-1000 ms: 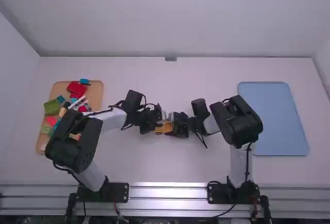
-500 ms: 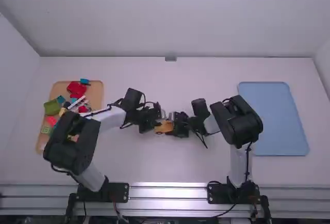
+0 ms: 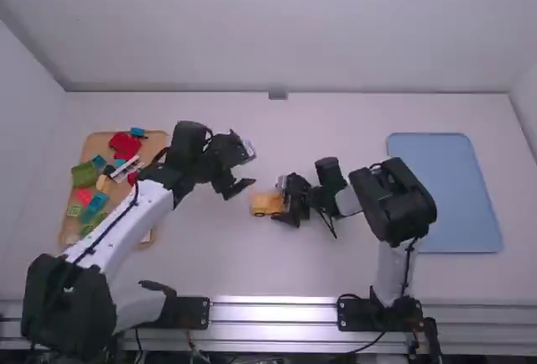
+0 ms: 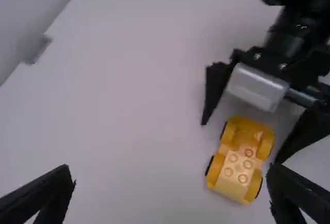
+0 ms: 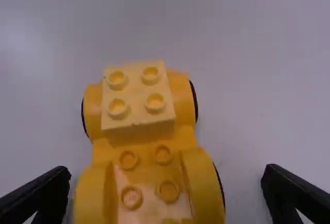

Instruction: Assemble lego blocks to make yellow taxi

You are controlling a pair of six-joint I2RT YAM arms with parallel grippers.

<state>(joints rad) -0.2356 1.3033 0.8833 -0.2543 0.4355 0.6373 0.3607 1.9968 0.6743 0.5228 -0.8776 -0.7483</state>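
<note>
The yellow car stands on the table near the middle. A paler yellow block with four studs sits on one end of its wheeled yellow base. Beside the car's right end is my right gripper, open; in the right wrist view the right gripper has its fingers wide apart, one on each side of the car's near end. My left gripper is up and left of the car, open with nothing in it. In the left wrist view, the left gripper has the car near one finger.
A wooden tray at the left holds several coloured blocks, among them a red one and a green one. A blue tray lies on the right side of the table.
My left gripper has backed away from the car, up and to the left, exposing the car's left side. The right arm has shifted slightly; the car stays in about the same place.
</note>
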